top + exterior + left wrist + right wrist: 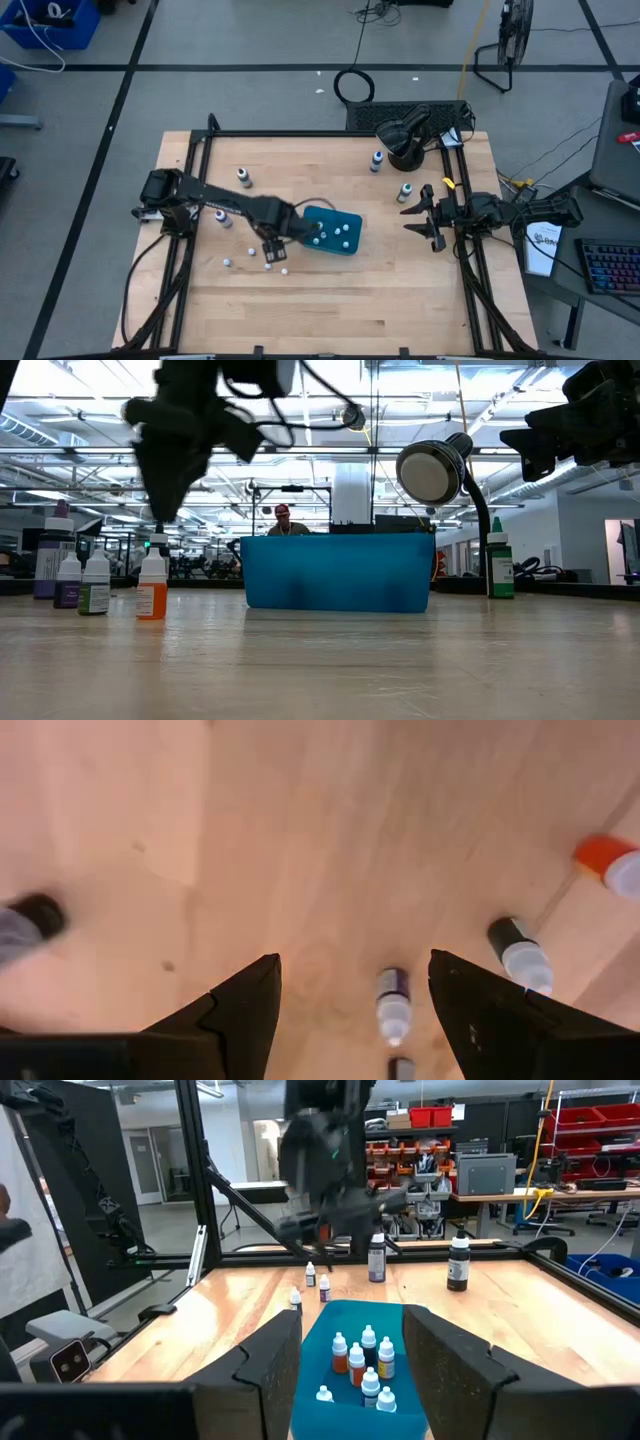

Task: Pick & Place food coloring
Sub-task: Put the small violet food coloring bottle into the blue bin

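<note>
Closest to the low camera stands an orange dropper bottle, upright on the wooden table, with two more small bottles just beside it, all off to one side of the teal tray. Over these loose bottles hangs the left gripper, just off the tray's edge on the left arm's side; its fingers stand apart with nothing between them but bare tabletop, and a purple-labelled bottle stands on the wood below the gap. A dark-labelled bottle and the orange one stand near it. Inside the tray sit several white-capped food coloring bottles, bunched together. Two taller dark bottles stand beyond the tray on the right arm's side, near a black round object with cable; another tall bottle stands on the tray's far left side. Well apart from the tray on its right, the right gripper waits, facing the tray with its fingers parted and holding nothing. A person shows behind the tray, far off.
</note>
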You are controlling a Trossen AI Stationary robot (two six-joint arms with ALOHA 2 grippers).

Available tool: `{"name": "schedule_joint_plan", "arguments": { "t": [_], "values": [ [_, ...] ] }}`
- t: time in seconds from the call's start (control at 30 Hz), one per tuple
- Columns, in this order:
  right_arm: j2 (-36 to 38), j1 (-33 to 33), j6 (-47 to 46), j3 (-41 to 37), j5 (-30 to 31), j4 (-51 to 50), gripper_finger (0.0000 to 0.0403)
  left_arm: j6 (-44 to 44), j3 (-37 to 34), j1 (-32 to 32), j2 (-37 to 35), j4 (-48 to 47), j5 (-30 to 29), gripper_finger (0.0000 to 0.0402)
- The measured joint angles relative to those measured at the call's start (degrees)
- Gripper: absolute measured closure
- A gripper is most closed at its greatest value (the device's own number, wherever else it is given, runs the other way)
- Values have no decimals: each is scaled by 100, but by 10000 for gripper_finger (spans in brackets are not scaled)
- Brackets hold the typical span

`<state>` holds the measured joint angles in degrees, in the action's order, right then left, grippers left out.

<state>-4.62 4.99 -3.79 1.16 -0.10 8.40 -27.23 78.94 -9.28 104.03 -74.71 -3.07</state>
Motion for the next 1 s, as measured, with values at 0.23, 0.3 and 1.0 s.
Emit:
{"name": "schedule_joint_plan", "arguments": {
  "t": [0.23,0.3,1.0],
  "values": [
    [0,-1,-2,1,0,0,237,-913,-950,-479,-363,855,3,170],
    [0,0,0,-1,0,0,237,-1135,-1176,-572,-597,1127,-6,179],
    [-2,-2,0,0,0,2,240,-2354,-3284,-747,-1705,3176,236,211]
  ]
}}
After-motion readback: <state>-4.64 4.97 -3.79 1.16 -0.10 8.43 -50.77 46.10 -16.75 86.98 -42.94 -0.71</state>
